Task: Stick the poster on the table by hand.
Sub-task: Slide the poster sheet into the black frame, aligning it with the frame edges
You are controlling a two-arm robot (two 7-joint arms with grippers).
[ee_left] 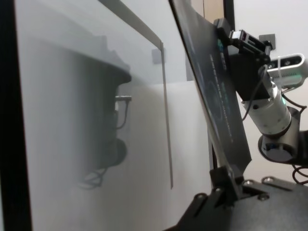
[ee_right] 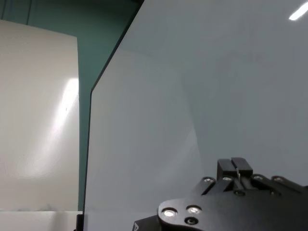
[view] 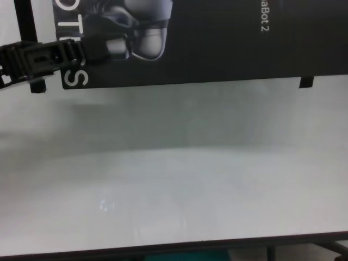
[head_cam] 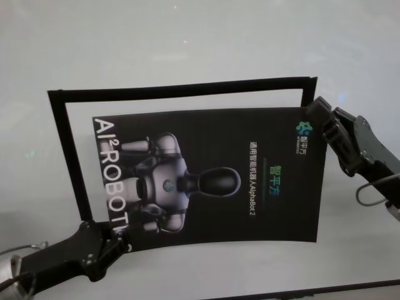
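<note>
From the head cam I've got the poster (head_cam: 212, 178) held over the middle of the table (head_cam: 187, 37), printed side up, robot picture and big white letters readable. It sits inside a black tape outline (head_cam: 181, 90) that runs along the far side and down the left side of the table top.

The left wrist cam gives me what the head cam can't — the sheet is edge-on there and clearly lifted off the white surface, bowed, not lying flat. The chest cam only catches the poster's near strip (view: 206, 43) hanging above its own shadow, with a lot of bare table toward the near edge.

Left gripper (head_cam: 119, 240) reaches in low from the near left, arm almost flat to the table, fingers closed on the poster's near-left corner by the last letters. Right gripper (head_cam: 322, 119) comes in from the right side, angled toward the far-right corner of the sheet, clamped on it right by the small green logo. In the right wrist cam its fingertips (ee_right: 236, 168) are pressed together — the pale expanse ahead of them I can't identify for sure.

So the poster hangs between both grippers, pinched at diagonally opposite corners.
</note>
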